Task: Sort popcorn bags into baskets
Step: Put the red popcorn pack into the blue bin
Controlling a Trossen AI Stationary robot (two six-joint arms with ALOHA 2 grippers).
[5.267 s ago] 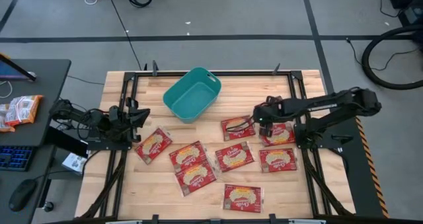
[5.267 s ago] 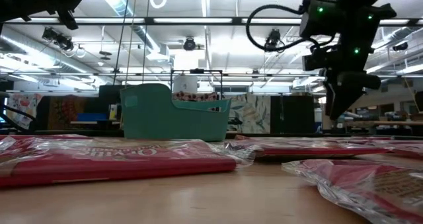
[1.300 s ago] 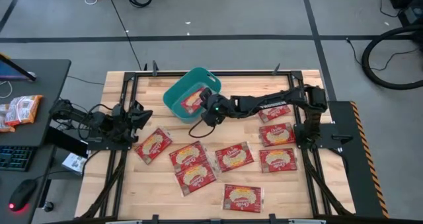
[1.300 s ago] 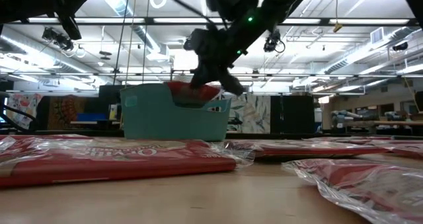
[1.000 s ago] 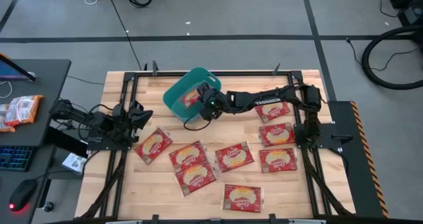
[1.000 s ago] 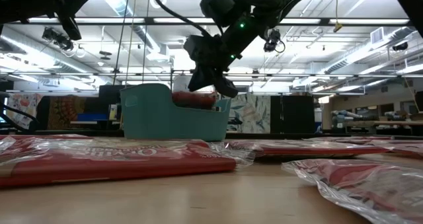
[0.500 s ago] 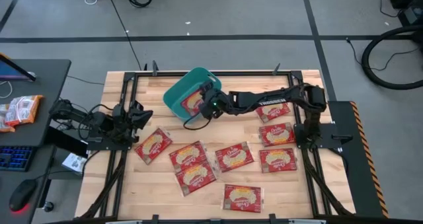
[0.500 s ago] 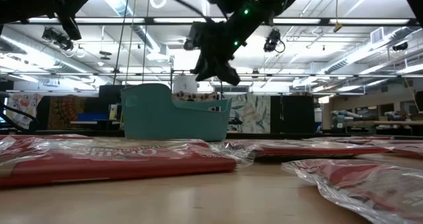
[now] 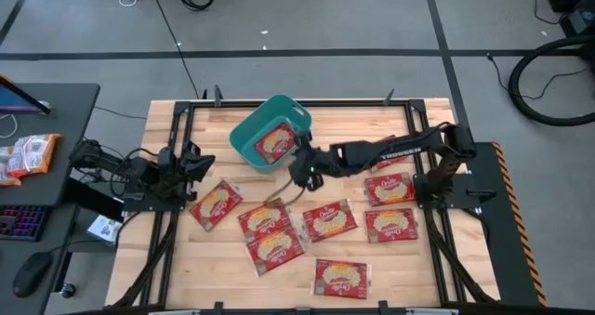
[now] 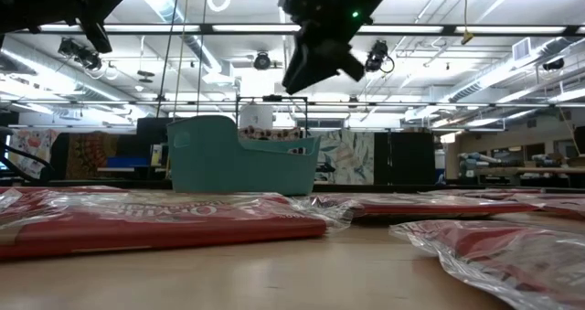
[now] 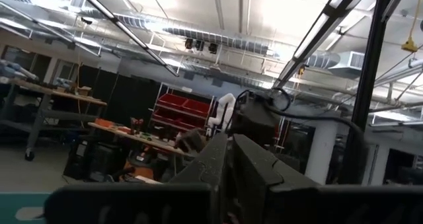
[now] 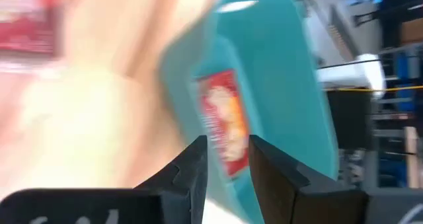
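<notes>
Eight popcorn bags (image 9: 330,220) lie across the near table, waiting. The right gripper (image 9: 299,173), fingers spread and empty, hangs just beside the teal basket (image 9: 244,140), one bag (image 9: 276,144) lying inside. Next: reach down and pinch another. Left gripper (image 9: 197,160) parked at the table's left edge, fingers together.

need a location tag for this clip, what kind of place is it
Most likely a robotics lab or workshop in an open industrial hall. The wooden table sits in a metal frame on a grey concrete floor, exposed ducts and strip lights run overhead, and red storage shelving and workbenches stand behind.
</notes>
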